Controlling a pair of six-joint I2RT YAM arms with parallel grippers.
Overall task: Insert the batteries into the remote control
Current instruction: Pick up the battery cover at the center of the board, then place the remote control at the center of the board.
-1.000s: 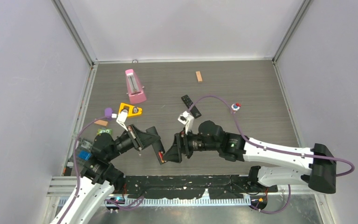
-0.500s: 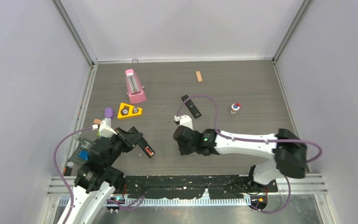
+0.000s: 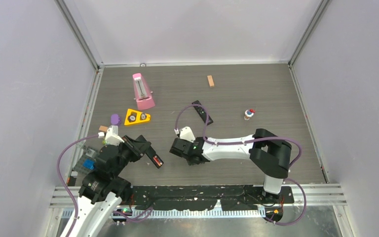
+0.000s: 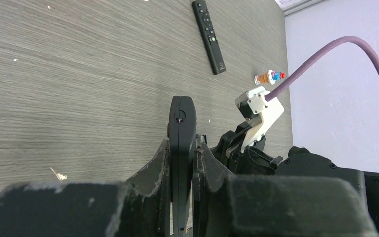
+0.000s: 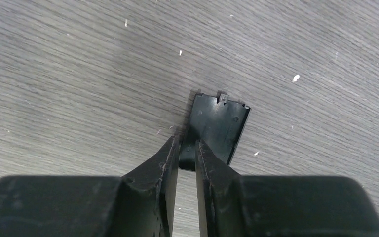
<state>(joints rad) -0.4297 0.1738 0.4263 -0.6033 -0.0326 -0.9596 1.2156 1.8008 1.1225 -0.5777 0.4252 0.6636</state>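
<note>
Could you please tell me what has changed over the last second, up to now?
The arms parted. The left gripper drew back toward its own side, still shut on the remote control. The right gripper dropped to the table and is closing on the battery cover lying there. The second remote, pink metronome and wooden block stayed put.

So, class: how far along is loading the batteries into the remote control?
Done, apparently: red batteries show in the remote clamped in the left tool. In hand: the right tool is closing on the loose cover lying on the table. Left: probably fitting that cover on.
</note>
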